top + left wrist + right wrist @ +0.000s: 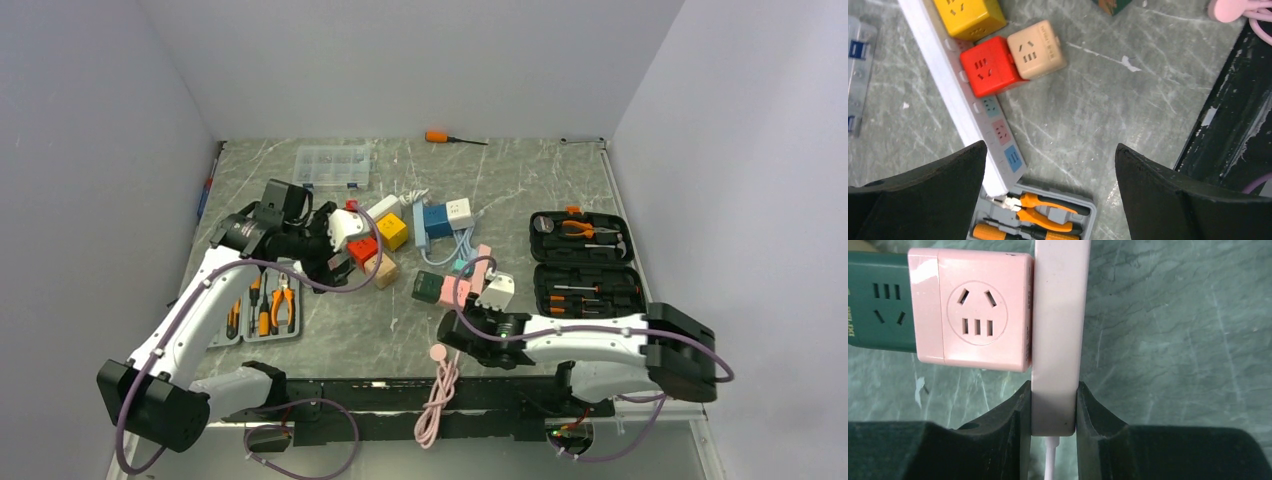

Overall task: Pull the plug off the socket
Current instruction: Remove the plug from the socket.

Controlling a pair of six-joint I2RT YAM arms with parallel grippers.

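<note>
Right wrist view: the right gripper (pixel 1054 395) is clamped narrow on the near end of a pale pink power strip (pixel 1058 315), one finger pressed to each side, with a thin white cord (pixel 1050 460) trailing out between them. Just beyond the fingers, a pink cube plug (pixel 975 325) sits seated in the strip's left face, and a green cube (pixel 878 305) sits against the plug's left side. This grip looks like an anchor: hold the strip firm and draw the plug straight sideways, not twisted. Farther off, the left gripper (pixel 1050 150) hangs wide open, holding nothing, over a white power strip (pixel 948 85).
</note>
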